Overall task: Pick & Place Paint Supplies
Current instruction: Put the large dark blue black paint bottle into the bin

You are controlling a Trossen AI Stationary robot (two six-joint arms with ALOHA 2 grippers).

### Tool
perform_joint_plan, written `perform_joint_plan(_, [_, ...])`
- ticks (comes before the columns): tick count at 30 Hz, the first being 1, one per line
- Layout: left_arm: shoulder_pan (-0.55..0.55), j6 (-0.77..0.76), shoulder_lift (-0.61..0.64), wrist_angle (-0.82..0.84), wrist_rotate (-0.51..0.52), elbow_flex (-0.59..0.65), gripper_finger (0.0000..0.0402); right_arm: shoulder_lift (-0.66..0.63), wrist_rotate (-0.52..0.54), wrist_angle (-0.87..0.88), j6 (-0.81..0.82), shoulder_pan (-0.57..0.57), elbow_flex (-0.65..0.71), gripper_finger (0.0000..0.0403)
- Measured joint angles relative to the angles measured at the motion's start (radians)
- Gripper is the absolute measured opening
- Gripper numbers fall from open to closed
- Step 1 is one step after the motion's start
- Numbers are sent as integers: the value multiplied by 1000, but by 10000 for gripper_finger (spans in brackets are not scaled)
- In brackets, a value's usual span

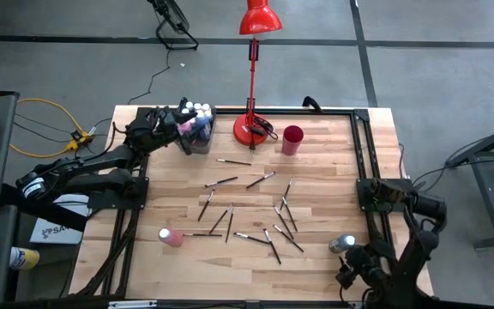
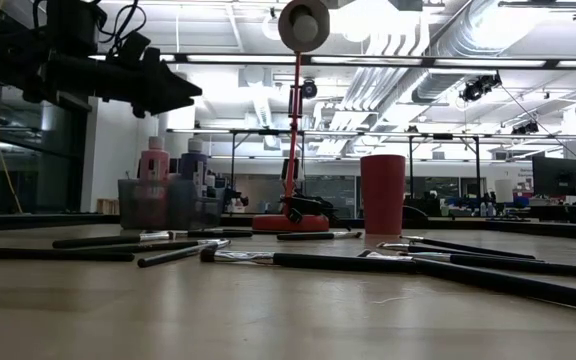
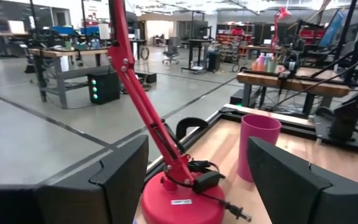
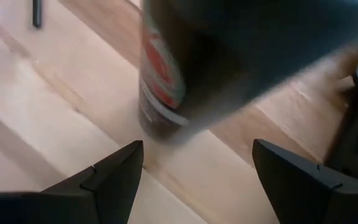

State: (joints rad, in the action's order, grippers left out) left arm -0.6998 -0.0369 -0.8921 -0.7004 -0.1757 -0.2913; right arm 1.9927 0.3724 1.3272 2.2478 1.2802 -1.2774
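you have the left gripper [image 1: 181, 127] spread empty over the grey bin [image 1: 204, 144] already holding several paint bottles [image 1: 197, 112], a pink bottle [image 1: 171, 237] and many paintbrushes [image 1: 256, 215] still loose mid-table, and the right gripper [image 1: 348, 273] spread near a bottle [image 1: 343, 244] at the right edge.
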Motion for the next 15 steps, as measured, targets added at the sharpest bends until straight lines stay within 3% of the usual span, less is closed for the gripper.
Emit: perform_joint_plan(15, [0, -25, 0, 3, -17, 0, 267, 9, 135, -61, 17, -51, 0, 295])
